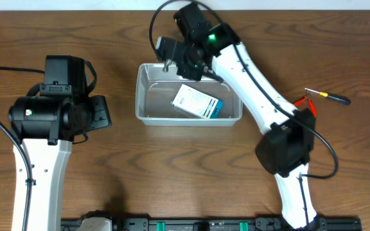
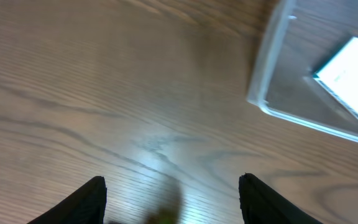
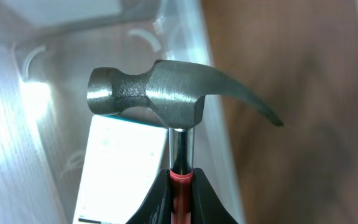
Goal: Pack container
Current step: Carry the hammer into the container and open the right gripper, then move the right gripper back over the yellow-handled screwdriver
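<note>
Hammer clamped in my right gripper, over the container's corner. Left gripper gapes empty. Next: lower, release.

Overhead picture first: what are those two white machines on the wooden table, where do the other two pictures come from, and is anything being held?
They are two robot arms, each ending in two-finger jaws. The overhead view looks straight down on the table; each of the other two comes from a small camera on one wrist, looking past its own jaws. The right arm has its jaws shut on a hammer, its head over the clear plastic container, where a white-and-blue box lies. The left arm stands beside it, jaws open and empty. Two small hand tools lie on the right side.
</note>
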